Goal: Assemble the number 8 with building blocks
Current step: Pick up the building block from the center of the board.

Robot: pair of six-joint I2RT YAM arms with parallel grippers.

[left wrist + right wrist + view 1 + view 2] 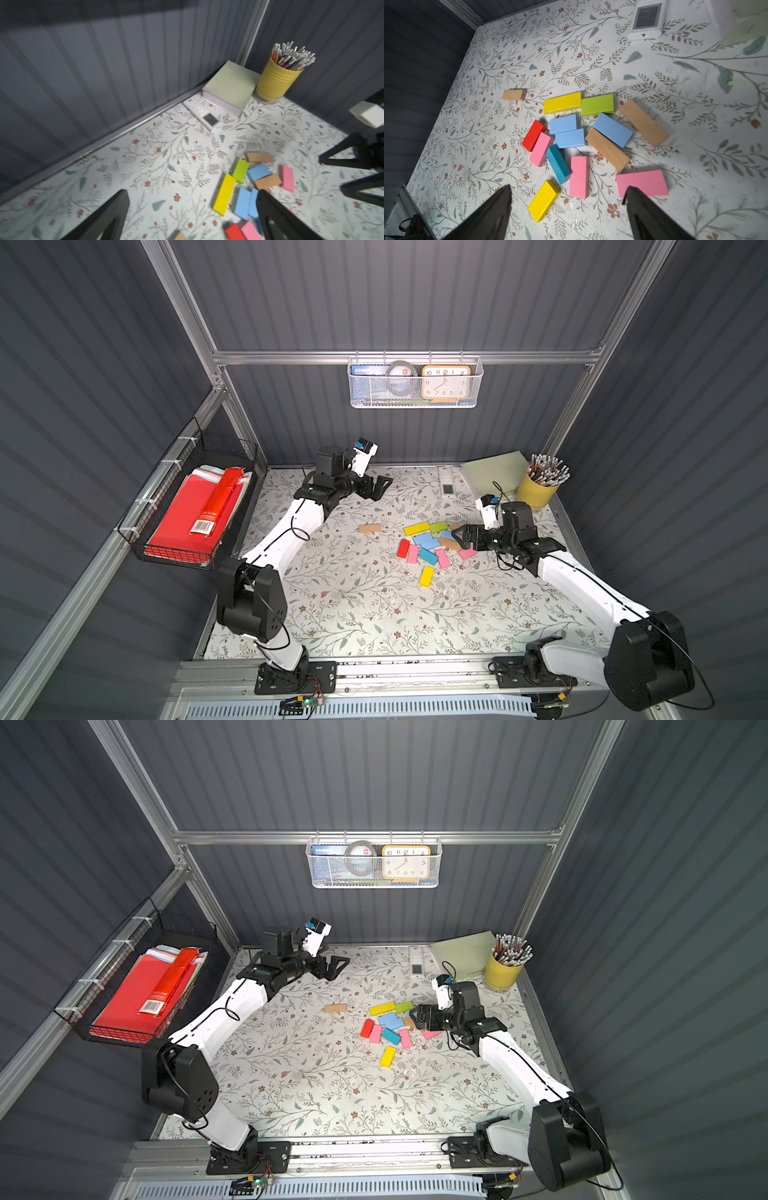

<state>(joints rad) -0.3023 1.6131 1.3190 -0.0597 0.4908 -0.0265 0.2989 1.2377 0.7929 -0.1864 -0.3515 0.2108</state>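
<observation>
- Right wrist view: the building blocks (571, 139) lie in a loose heap on the table (654, 62), with 1 tan block (513, 95) apart; no 8 is formed yet.
- They are probably light, rigid, smooth-painted wood; pinch an outlying piece across its short width.
- Right gripper (569, 188) hovers low over the heap's edge, jaws wide, empty.
- Left gripper (380, 485) sits raised near the back wall, jaws wide, empty.
</observation>
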